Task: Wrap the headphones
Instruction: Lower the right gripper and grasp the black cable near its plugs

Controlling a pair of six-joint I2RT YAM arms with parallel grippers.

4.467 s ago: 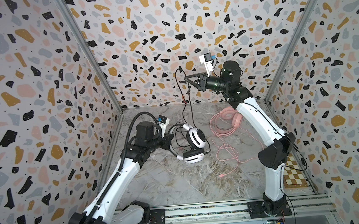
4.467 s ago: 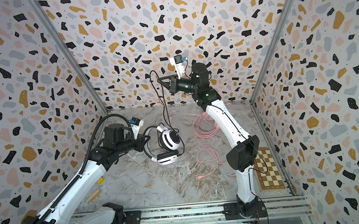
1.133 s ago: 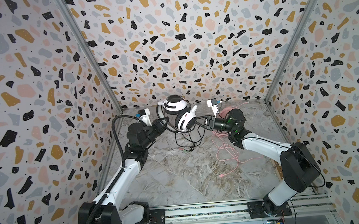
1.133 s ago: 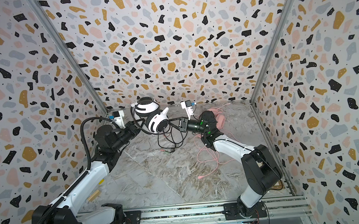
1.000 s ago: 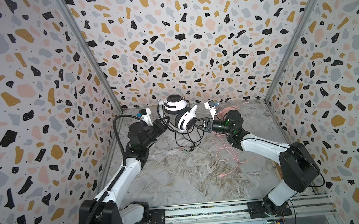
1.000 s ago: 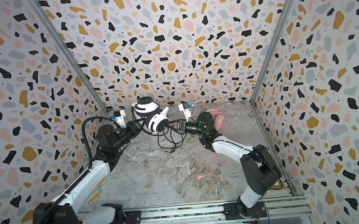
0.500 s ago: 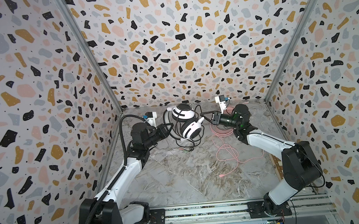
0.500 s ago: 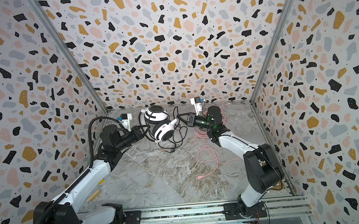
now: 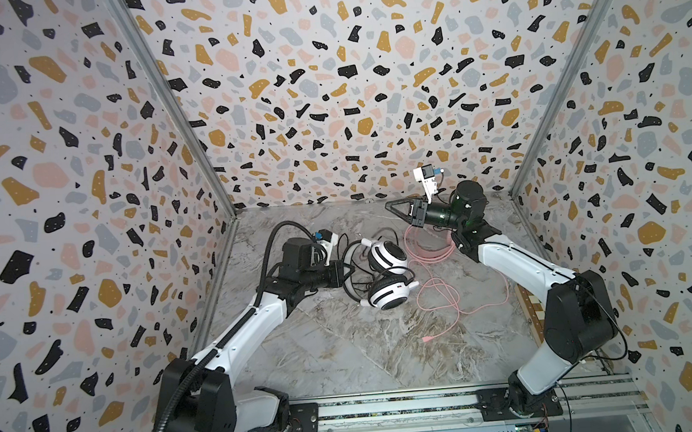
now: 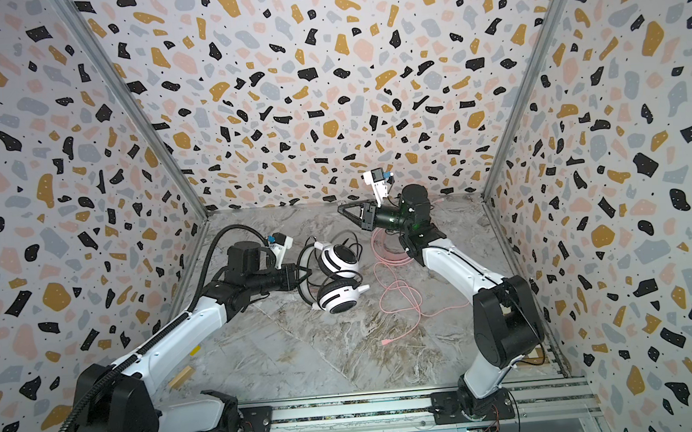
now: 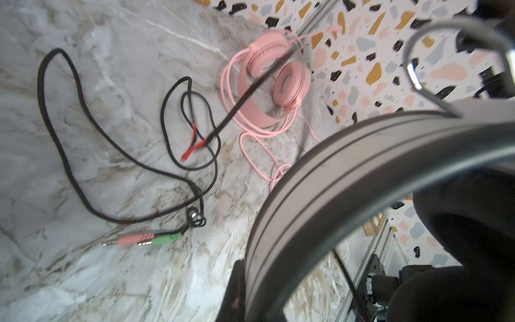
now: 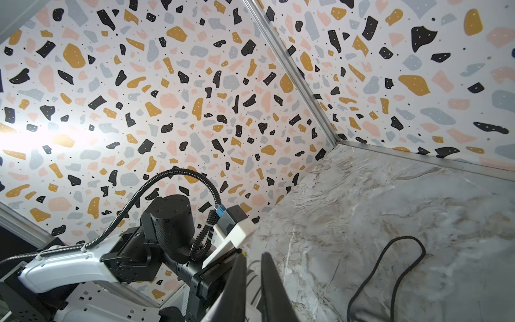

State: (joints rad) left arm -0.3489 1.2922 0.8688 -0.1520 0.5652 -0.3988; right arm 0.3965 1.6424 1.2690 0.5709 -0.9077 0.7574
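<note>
Marble floor (image 9: 345, 350) in both top views held white headset (image 9: 386, 279); left gripper (image 9: 342, 273) clenched on its band. Left wrist: pink headset (image 11: 274, 80) lay by wall. Right wrist: right gripper (image 12: 252, 276) slightly parted, empty.

The grey marbled tabletop (image 9: 345, 350) carries two headsets. The white headphones (image 9: 386, 276) lie left of the middle, one ear cup nearer than the other, their black cable (image 11: 69, 117) looping over the surface and ending in a pink and a green plug (image 11: 142, 239). The pink headphones (image 11: 278, 78) lie at the far right, by the back wall; their pink cable (image 9: 458, 296) coils there and trails nearward across the marble to its plug (image 9: 428, 339). A small wooden block (image 10: 179, 377) lies at the near left.
</note>
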